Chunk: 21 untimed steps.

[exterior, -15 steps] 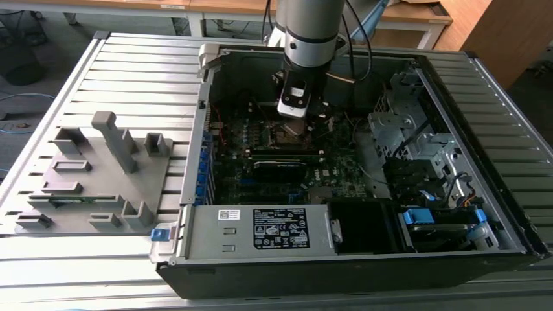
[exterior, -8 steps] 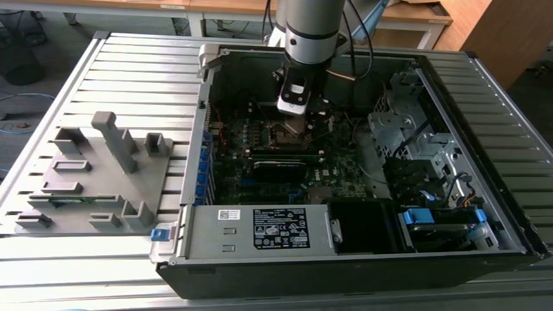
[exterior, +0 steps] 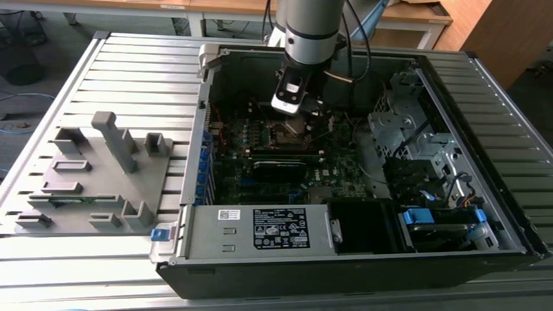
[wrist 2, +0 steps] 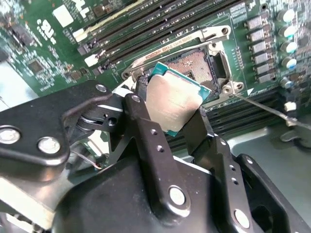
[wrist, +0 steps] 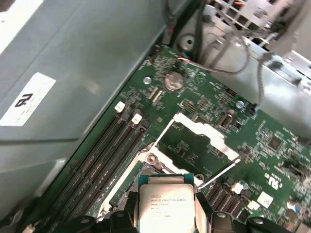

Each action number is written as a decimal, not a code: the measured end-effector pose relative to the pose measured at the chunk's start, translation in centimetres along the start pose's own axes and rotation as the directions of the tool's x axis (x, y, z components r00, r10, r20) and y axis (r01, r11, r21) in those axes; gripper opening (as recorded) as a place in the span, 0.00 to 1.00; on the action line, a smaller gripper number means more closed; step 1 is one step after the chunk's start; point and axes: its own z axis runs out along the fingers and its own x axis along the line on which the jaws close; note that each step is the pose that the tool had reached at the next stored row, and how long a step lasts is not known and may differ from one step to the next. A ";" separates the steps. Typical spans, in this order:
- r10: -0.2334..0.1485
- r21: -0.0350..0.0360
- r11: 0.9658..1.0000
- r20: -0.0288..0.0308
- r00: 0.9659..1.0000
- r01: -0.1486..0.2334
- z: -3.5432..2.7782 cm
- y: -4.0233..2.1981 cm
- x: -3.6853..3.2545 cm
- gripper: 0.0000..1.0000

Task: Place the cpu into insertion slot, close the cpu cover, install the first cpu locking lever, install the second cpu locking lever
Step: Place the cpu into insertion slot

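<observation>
In the exterior view the arm comes down from twelve o'clock into an open computer case [exterior: 346, 275] lying on a slatted metal surface [exterior: 138, 65], and the gripper [exterior: 294, 109] hangs just above the insertion slot [exterior: 289, 133] on the green motherboard [exterior: 259, 176]. The jaws are clamped on the cpu [wrist 2: 177, 102], one black finger against each of two opposite edges, and its dull metallic top faces the camera in both wrist views. In the second wrist view the chip is tilted and held clear of the insertion slot [wrist 2: 200, 65], which lies bare just beyond it with its dark contact field and silvery rim showing. In the first wrist view the cpu [wrist: 166, 201] sits between the fingers, and just past it the cpu cover [wrist: 206, 132] stands swung open, green board visible through its square window. A thin locking lever [wrist 2: 262, 108] juts out free beside the socket. Long black memory slots [wrist 2: 160, 24] run beside the socket, and a coin cell battery [wrist: 173, 81] sits on the board beyond the cover. In the exterior view a power supply [exterior: 259, 230] lies at six o'clock from the socket, silvery drive bays [exterior: 406, 129] at three o'clock, and a grey fixture tray [exterior: 95, 175] rests on the surface at nine o'clock of the case.
</observation>
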 end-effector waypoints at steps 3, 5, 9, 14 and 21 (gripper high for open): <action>0.054 -0.001 0.999 0.004 0.999 -0.054 0.05 0.00 0.00 0.54; 0.090 -0.002 0.996 0.007 0.996 -0.090 0.08 -0.01 0.00 0.54; 0.162 -0.003 0.987 0.013 0.987 -0.162 0.14 -0.01 0.00 0.54; 0.250 -0.006 0.968 0.020 0.968 -0.250 0.22 -0.02 0.00 0.54; 0.367 -0.011 0.930 0.029 0.930 -0.367 0.33 -0.03 0.00 0.54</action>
